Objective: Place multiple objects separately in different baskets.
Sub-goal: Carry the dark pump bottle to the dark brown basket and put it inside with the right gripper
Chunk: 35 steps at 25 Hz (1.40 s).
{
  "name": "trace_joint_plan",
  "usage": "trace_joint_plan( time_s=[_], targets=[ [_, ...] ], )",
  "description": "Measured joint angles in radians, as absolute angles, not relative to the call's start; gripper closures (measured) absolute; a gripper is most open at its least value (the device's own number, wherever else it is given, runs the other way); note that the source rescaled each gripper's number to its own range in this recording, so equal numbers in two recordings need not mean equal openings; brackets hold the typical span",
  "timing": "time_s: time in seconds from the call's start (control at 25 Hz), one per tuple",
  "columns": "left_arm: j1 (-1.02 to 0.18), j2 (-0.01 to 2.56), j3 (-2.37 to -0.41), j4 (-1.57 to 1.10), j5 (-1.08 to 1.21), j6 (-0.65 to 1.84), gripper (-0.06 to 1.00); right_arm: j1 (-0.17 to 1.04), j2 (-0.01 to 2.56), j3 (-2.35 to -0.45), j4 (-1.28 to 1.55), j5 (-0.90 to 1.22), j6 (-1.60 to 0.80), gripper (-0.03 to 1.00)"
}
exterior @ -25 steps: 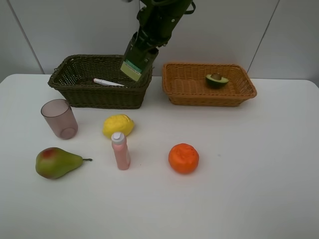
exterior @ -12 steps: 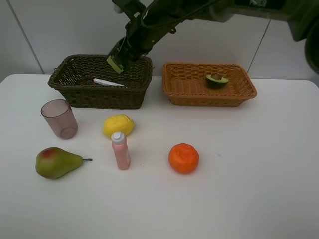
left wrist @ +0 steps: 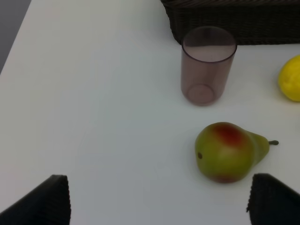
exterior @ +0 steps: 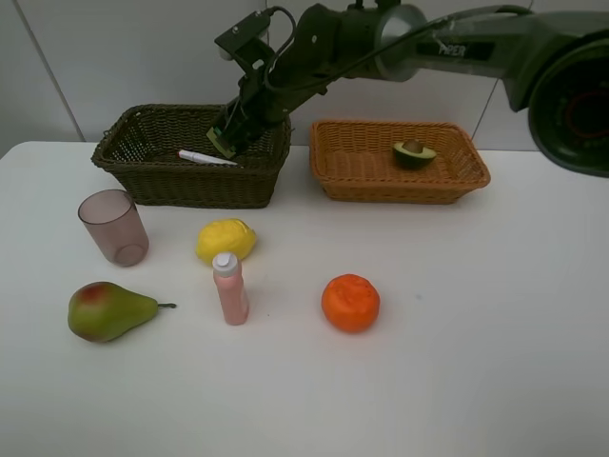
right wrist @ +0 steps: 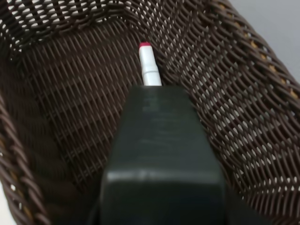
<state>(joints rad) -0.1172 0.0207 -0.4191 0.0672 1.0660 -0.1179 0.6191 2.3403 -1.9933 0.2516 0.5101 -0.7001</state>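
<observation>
My right gripper reaches across to the dark brown basket and is shut on the dark block with a pale green face, whose lower end dips inside the basket's right half. The right wrist view shows the block just above the white marker lying on the basket floor. The avocado half lies in the tan basket. On the table are the cup, lemon, pink bottle, orange and pear. My left gripper hangs open near the pear.
The two baskets stand side by side at the back of the white table, a narrow gap between them. In the left wrist view the cup stands close before the dark basket's wall, with the lemon at the frame's edge.
My right arm has carried the dark block with the pale green face leftward and down, from above the dark basket's right rim to inside it. Everything on the table has stayed put.
</observation>
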Motion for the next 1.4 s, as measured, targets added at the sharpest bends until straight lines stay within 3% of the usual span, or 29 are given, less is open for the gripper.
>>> trace_joint_plan(
  time_s=[0.36, 0.44, 0.52, 0.64, 0.8, 1.4],
  targets=[
    [-0.117, 0.021, -0.419, 0.067, 1.066, -0.118, -0.05, 0.619, 2.340, -1.993, 0.252, 0.511, -0.700, 0.67],
    [-0.117, 0.021, -0.419, 0.067, 1.066, -0.118, -0.05, 0.619, 2.340, -1.993, 0.254, 0.509, -0.700, 0.49],
    [-0.117, 0.021, -0.419, 0.067, 1.066, -0.118, -0.05, 0.619, 2.339, -1.993, 0.254, 0.502, -0.700, 0.19],
    [-0.117, 0.021, -0.419, 0.067, 1.066, -0.118, -0.05, 0.619, 2.339, -1.993, 0.254, 0.501, -0.700, 0.02],
    [-0.117, 0.021, -0.419, 0.067, 1.066, -0.118, -0.05, 0.619, 2.339, -1.993, 0.255, 0.499, -0.700, -0.02],
    [-0.117, 0.021, -0.419, 0.067, 1.066, -0.118, -0.05, 0.619, 2.338, -1.993, 0.279, 0.532, -0.700, -0.02]
  ],
)
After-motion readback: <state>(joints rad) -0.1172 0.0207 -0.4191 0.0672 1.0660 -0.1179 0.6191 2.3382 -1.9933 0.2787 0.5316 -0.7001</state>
